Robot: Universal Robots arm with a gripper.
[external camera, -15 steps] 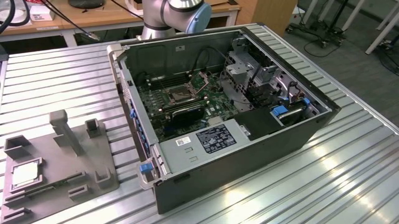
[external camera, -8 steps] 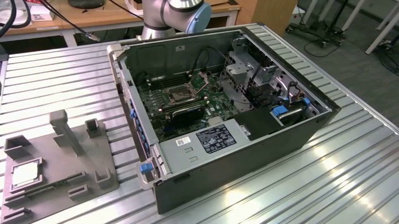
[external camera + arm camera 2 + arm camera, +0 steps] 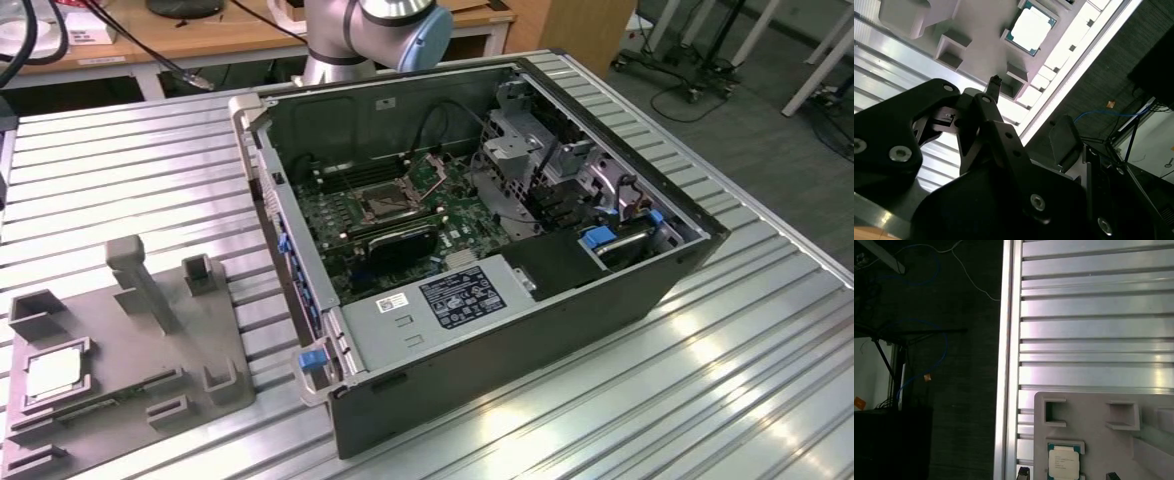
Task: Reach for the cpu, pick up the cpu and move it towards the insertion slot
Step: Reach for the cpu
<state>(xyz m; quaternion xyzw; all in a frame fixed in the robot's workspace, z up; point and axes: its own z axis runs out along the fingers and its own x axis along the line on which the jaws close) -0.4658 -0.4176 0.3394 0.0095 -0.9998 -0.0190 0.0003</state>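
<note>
The cpu (image 3: 54,372), a small pale square chip, lies in a recess of the grey plastic tray (image 3: 134,330) at the exterior view's left. Both wrist views look down on the cpu (image 3: 1064,462) (image 3: 1031,30) from well above. My gripper (image 3: 1067,475) is open with nothing in it. Its two dark fingertips (image 3: 1023,472) show on either side of the chip, clear of it. A thin fingertip (image 3: 995,82) and black finger linkages appear in the second wrist view. The insertion slot (image 3: 380,205), a silver-framed socket on green board, sits inside the open computer case (image 3: 534,300).
The tray has upright posts (image 3: 144,285) and several rectangular recesses. It rests on a ribbed aluminium table (image 3: 747,380) whose edge (image 3: 1006,340) runs close to the tray, with dark floor and cables beyond. The arm's base (image 3: 360,30) stands behind the case.
</note>
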